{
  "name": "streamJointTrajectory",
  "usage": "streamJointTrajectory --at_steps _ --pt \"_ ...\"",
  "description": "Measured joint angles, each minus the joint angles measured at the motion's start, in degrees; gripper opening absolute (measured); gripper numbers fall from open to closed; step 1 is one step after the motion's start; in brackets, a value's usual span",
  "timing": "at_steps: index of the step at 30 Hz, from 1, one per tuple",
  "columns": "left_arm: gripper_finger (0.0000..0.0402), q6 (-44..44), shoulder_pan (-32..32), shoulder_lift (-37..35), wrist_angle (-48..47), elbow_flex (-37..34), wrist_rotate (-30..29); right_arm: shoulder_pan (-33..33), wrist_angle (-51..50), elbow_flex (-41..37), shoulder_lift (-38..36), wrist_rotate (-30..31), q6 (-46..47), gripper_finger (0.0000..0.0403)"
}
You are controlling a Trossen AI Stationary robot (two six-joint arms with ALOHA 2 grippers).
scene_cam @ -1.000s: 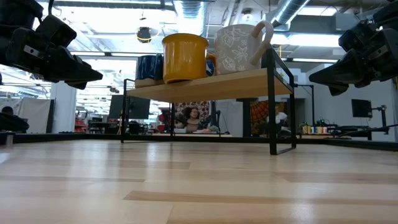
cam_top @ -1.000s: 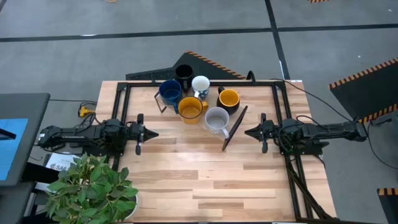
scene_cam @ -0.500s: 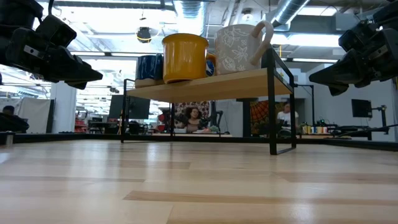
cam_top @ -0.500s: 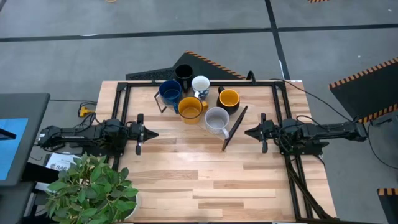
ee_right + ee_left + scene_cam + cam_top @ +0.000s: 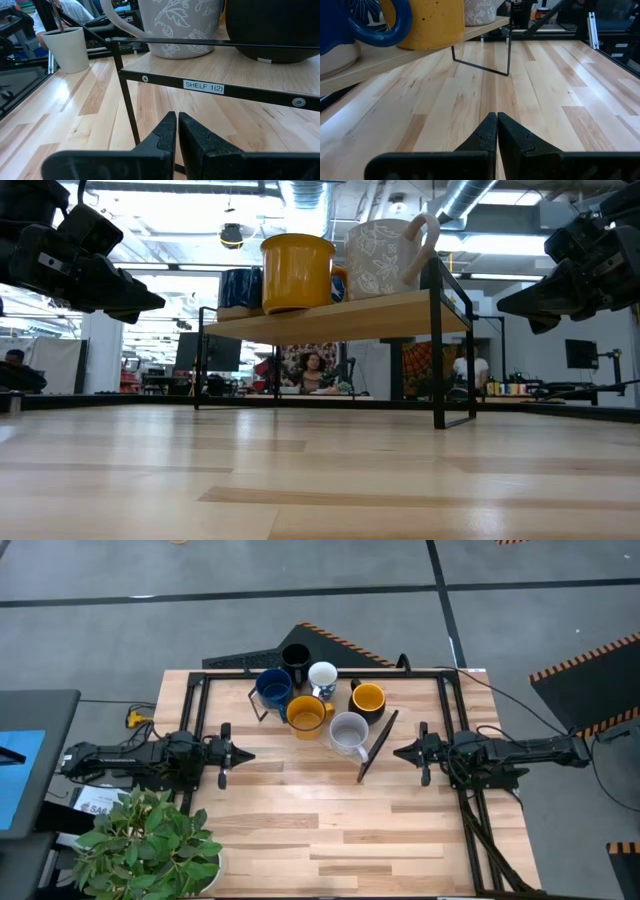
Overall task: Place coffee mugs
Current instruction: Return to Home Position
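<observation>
Six mugs stand by their bases on a small wooden shelf (image 5: 372, 755) at the table's far middle: black (image 5: 295, 657), dark blue (image 5: 273, 688), white (image 5: 322, 676), yellow-orange, black with a yellow-orange inside, and light grey (image 5: 348, 732). My left gripper (image 5: 247, 754) hovers shut over the table's left side, pointing right. My right gripper (image 5: 397, 752) hovers shut over the right side, pointing left toward the shelf. Both are clear of the mugs.
The shelf has thin black wire legs (image 5: 440, 415) and a label on its right end rail (image 5: 203, 86). A potted plant (image 5: 145, 845) stands at the table's near left corner. A black frame (image 5: 450, 675) edges the table. Bare wood lies between the grippers and toward the near edge.
</observation>
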Motion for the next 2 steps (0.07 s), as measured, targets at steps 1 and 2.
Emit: streamJointTrajectory --at_steps 1,2 --pt "0.0000 0.00 0.00 0.00 0.00 0.00 0.00 -0.02 0.01 0.01 0.00 0.00 0.00 0.0047" --pt "0.0000 0.00 0.00 0.01 0.00 0.00 0.00 0.00 0.00 0.01 0.00 0.00 0.00 0.0047"
